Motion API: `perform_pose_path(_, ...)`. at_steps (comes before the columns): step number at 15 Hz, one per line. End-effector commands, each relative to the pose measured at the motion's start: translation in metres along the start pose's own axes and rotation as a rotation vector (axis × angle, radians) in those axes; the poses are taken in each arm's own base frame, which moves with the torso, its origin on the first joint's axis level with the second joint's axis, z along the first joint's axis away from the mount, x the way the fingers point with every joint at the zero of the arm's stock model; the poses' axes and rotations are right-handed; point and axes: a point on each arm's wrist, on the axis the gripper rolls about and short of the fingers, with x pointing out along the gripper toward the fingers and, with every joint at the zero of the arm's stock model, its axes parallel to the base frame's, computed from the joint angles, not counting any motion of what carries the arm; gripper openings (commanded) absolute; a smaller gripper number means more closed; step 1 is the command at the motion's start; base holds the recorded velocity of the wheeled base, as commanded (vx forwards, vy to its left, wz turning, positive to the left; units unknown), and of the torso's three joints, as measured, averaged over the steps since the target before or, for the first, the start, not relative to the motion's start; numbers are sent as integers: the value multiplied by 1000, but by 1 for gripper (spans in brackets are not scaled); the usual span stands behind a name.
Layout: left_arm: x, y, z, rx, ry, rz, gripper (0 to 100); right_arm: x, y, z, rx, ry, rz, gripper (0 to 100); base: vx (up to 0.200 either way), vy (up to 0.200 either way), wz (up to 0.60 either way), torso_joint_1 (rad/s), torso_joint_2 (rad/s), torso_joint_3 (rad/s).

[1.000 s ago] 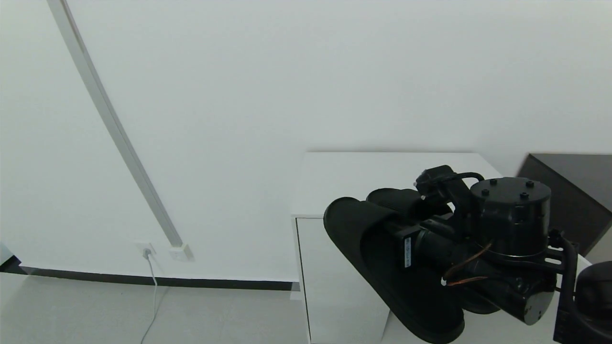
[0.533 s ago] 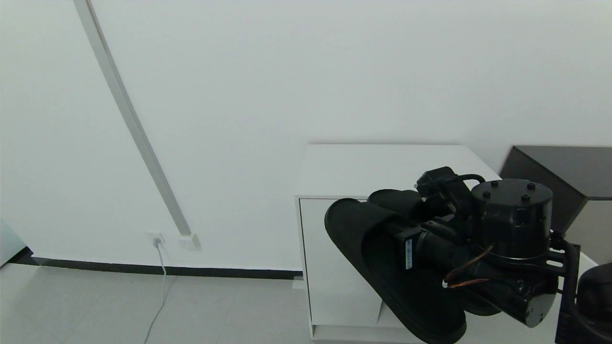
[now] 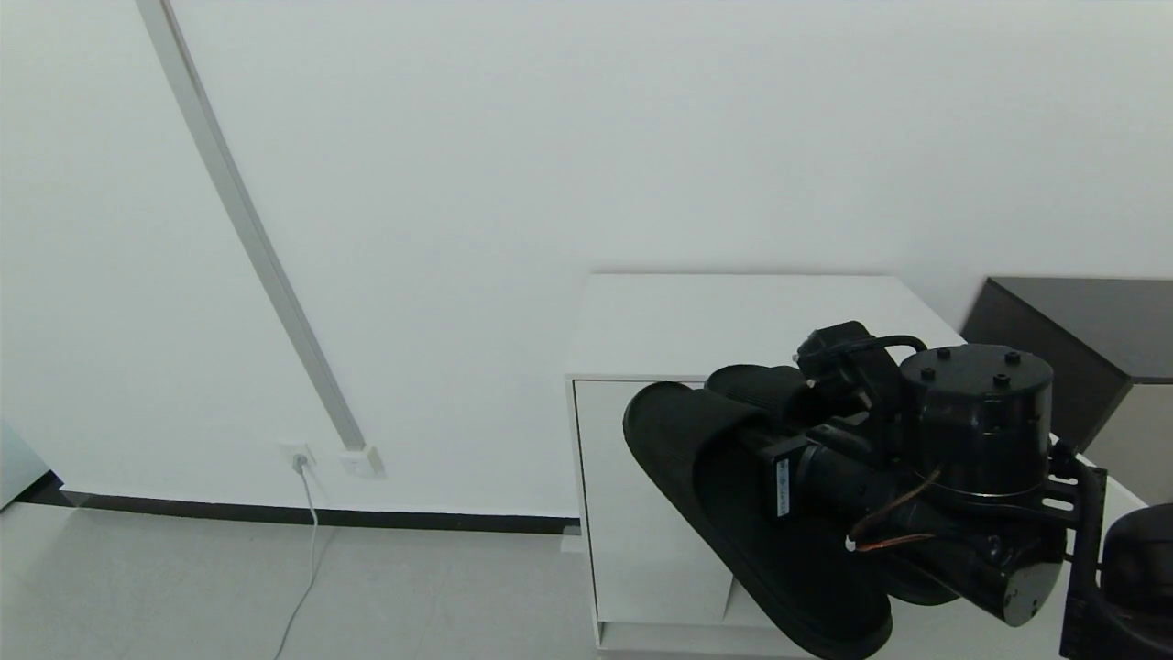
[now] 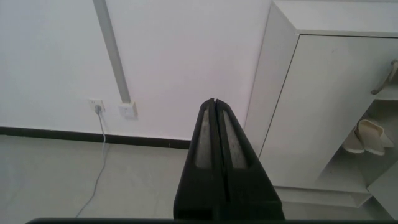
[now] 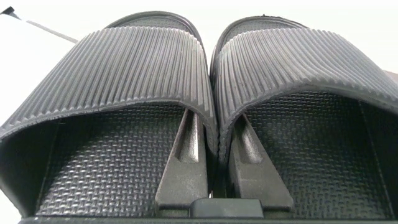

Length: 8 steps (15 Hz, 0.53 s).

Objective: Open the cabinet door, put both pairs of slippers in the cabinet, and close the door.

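My right gripper (image 5: 214,121) is shut on a pair of black ribbed slippers (image 5: 205,68). One finger (image 5: 186,155) lies inside each slipper, and the two inner strap walls are pinched between them. In the head view the black slippers (image 3: 733,513) hang in the air in front of the white cabinet (image 3: 733,316), toes pointing left. My left gripper (image 4: 215,109) is shut on nothing, low and left of the cabinet (image 4: 323,106). Right of a door panel with a handle (image 4: 385,78), an open shelf holds a pair of light slippers (image 4: 370,137).
A wall socket with a cable (image 3: 298,456) running down to the floor sits left of the cabinet, below a slanted grey strip (image 3: 247,238). Dark furniture (image 3: 1072,339) stands to the cabinet's right. Bare grey floor (image 3: 275,587) stretches to the left.
The whole head picture shifted a second ago, so the camera moved. The right gripper has kept its hold on the black slippers, and almost nothing differs over the last half second.
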Motion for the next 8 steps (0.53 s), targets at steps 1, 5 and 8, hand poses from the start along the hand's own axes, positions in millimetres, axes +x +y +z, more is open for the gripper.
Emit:
perform_pose_path(1, 0, 0, 0, -1, 1, 1, 0, 1, 0, -1, -1, 3, 1, 0, 0, 0, 0, 0, 0, 0)
perform_pose_path(5, 0, 0, 0, -1, 1, -1, 0, 1, 0, -1, -1, 3, 1, 0, 0, -150, 0, 1, 3, 2)
perform_pose_path(8, 0, 0, 0, -1, 1, 1, 0, 1, 1, -1, -2, 2, 1, 0, 0, -200, 0, 2, 2, 4)
